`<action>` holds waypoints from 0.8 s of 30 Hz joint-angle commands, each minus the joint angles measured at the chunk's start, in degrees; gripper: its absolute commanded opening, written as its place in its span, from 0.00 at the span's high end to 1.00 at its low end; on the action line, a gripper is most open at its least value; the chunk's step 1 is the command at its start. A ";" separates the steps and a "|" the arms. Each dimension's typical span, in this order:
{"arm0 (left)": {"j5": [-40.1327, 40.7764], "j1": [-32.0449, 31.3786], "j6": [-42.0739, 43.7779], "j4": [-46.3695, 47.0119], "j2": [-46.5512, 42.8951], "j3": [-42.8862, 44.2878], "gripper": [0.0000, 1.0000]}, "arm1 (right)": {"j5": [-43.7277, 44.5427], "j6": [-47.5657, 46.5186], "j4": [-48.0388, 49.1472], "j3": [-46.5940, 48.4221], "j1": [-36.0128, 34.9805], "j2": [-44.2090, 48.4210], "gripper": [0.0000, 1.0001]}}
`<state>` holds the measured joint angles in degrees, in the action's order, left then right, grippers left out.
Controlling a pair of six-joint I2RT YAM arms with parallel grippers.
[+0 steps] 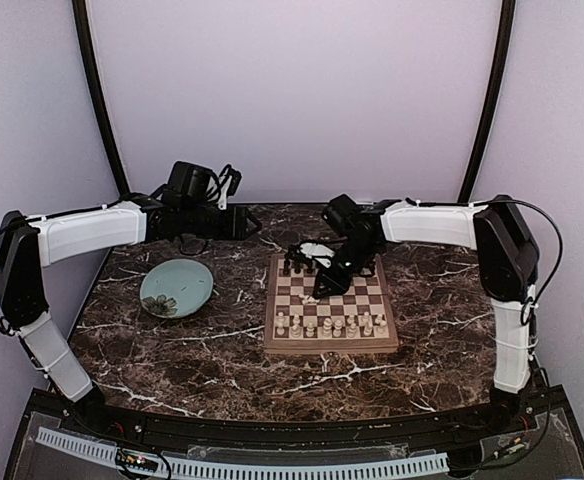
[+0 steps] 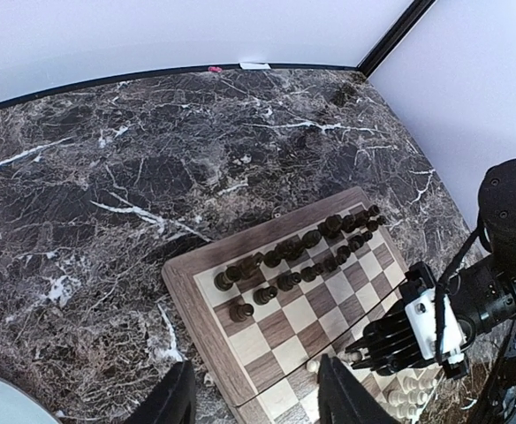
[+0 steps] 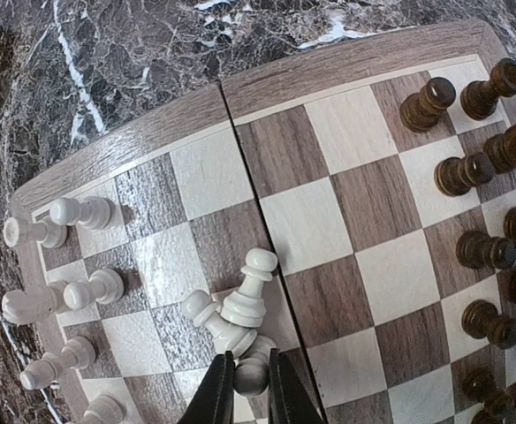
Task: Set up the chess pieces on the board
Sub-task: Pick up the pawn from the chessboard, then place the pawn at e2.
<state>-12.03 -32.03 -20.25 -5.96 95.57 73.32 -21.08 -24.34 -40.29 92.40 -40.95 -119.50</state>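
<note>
Presently the right tool (image 3: pixel 250 396) sits low over the square wooden chessboard of tan and brown squares (image 1: pixel 329 346). Its 2 dark fingers (image 3: pixel 216 397) press close on either side of a small cream-white turned chess piece (image 3: pixel 251 374) near the board's middle fold. Just beyond the fingertips, 2 cream-white pawns (image 3: pixel 245 296) lie touching one another. More cream-white pieces (image 3: pixel 59 221) line the board's edge nearest the arm bases. The dark brown-black pieces (image 2: pixel 298 252) fill 2 rows along the far edge. The board lies on the dark brown marble counter with white veins (image 1: pixel 172 350), right of centre. The left tool (image 2: pixel 256 399) hovers above the counter near the board's far left corner, its fingers half open with nothing between them. A round pale-teal plate (image 1: pixel 190 274) rests on the counter left of the board, well apart from it. A flower design decorates the plate.
</note>
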 commanded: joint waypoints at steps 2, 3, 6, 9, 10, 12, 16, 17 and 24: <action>-1.53 0.30 -0.19 0.74 0.05 0.62 0.52 | 1.48 -0.14 2.00 -3.90 -0.62 6.47 0.86; -1.78 0.30 -0.25 0.76 0.10 0.65 0.52 | 1.64 -0.17 2.38 -4.73 -0.58 7.08 0.87; -3.17 0.32 -0.40 0.85 0.84 0.85 0.52 | 2.38 -0.29 3.46 -6.88 -0.45 8.57 0.87; -5.21 0.32 -0.56 0.70 2.11 1.29 0.52 | 2.58 -0.28 4.29 -8.03 -0.23 9.34 0.88; -5.64 0.31 -0.86 0.80 2.63 1.32 0.53 | 2.60 -0.32 4.39 -8.17 -0.08 9.41 0.88; -6.45 0.31 -1.19 0.85 3.33 1.35 0.53 | 2.54 -0.29 4.35 -8.28 0.03 9.86 0.88; -6.41 0.32 -1.15 0.79 3.37 1.39 0.53 | 1.72 -1.75 3.36 -9.81 0.15 10.95 0.88; -6.13 0.31 -1.01 0.74 3.32 1.39 0.53 | 1.33 -2.36 3.23 -10.53 0.10 11.30 0.88; -5.52 0.35 -0.58 0.49 3.25 1.56 0.53 | 0.32 -3.86 2.85 -13.79 0.08 12.41 0.87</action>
<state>-17.15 -32.01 -21.08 -5.82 99.74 73.69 -19.73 -26.94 -37.58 79.72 -40.86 -109.27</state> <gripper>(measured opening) 0.469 0.129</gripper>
